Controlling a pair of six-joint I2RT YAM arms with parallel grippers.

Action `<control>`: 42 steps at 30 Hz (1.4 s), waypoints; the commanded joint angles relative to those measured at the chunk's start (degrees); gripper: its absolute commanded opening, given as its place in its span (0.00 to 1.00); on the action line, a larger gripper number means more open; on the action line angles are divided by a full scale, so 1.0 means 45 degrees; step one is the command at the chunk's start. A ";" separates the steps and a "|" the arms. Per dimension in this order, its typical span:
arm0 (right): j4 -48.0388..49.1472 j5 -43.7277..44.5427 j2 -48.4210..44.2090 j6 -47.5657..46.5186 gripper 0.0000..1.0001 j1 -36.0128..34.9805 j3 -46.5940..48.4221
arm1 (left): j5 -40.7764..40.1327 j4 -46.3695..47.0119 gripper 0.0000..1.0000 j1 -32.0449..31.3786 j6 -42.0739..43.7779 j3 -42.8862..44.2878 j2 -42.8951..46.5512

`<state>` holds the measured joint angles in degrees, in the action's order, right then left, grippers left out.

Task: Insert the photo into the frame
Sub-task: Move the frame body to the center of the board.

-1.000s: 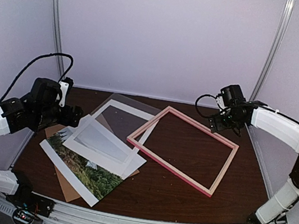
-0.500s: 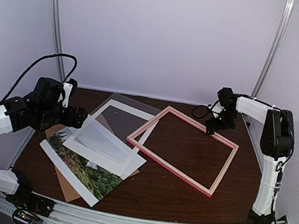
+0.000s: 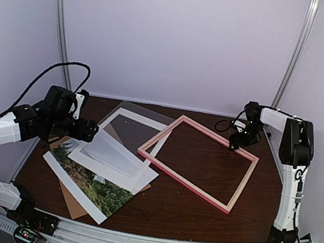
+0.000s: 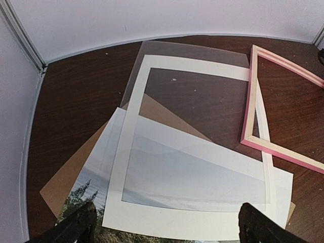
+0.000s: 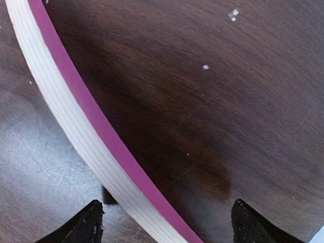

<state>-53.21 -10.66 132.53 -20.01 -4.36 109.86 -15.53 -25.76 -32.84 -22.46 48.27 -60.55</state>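
Observation:
The photo (image 3: 93,187) lies flat at the left, its green trees and pale sky (image 4: 192,177) partly covered by a white mat (image 3: 111,172). The pink frame (image 3: 209,132) with pale wood sides lies flat in the middle-right, with bare table inside it. My left gripper (image 3: 87,129) hovers open above the photo's far left side, and its fingertips (image 4: 76,228) show empty over the mat (image 4: 134,126). My right gripper (image 3: 234,144) is low at the frame's far right rail. It is open, and its jaws straddle that rail (image 5: 91,131) without touching it.
A clear sheet (image 4: 192,50) lies under the mat's far end, and one frame corner (image 4: 253,101) overlaps the mat. A brown backing board (image 3: 72,203) sticks out beneath the photo. White walls enclose the dark wooden table (image 3: 261,199) on three sides.
My right arm has swung in and come down onto the frame's far right rail, its jaws narrowing slightly. The left gripper has edged right over the papers. Nothing on the table has shifted.

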 commanded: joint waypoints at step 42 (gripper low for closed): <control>0.2421 0.4463 -0.9952 0.5942 0.62 -0.0778 -1.1076 | 0.0283 0.0296 0.98 0.0843 -0.0052 0.2640 -0.3476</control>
<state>-41.98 2.22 91.46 6.26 -2.98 56.36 -18.06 -24.29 -32.12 -25.21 55.83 -72.75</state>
